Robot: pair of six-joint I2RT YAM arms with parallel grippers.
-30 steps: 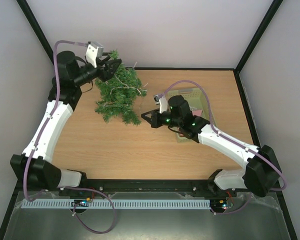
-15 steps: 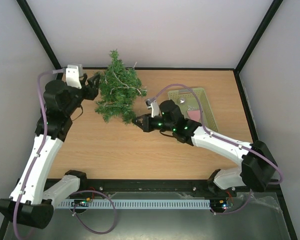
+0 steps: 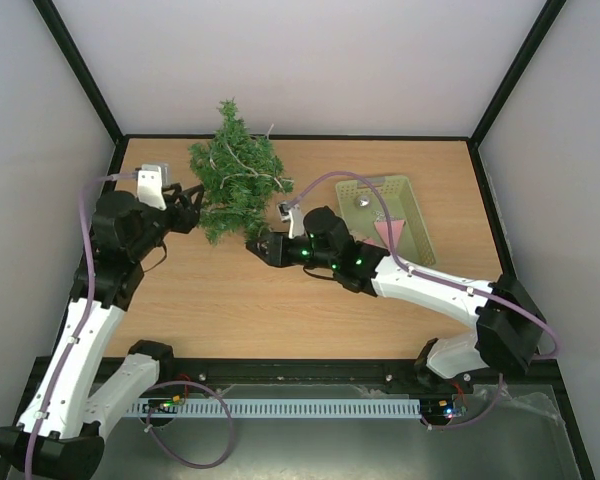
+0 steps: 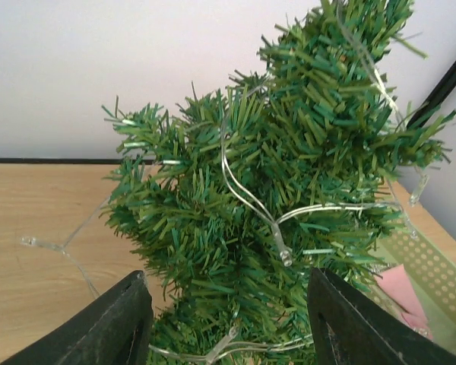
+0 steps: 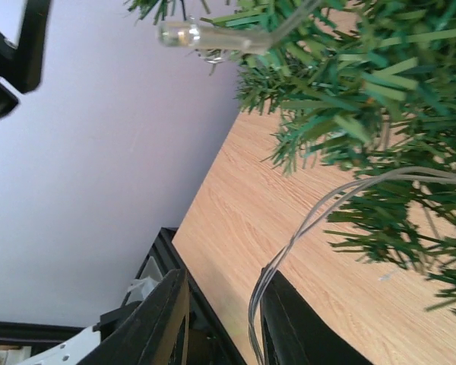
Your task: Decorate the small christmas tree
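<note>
The small christmas tree (image 3: 235,180) sits near the far edge of the worktop, toward the far left corner, with a thin clear light wire (image 5: 319,209) on its branches. The left claw (image 3: 187,208) is open wide, just beside the tree's left side. The right claw (image 3: 255,245) is at the tree's near side, its gap narrow, and the wire runs through that gap.

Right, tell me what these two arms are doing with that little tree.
Both arms are at the small christmas tree, at the far side of the table, with a clear light string draped through its branches. The left gripper is open at the tree's left side. The right gripper is at its lower right, the string's wire running between its fingers; whether it grips is unclear. A pale green basket with a silver and a pink piece sits further right.
</note>
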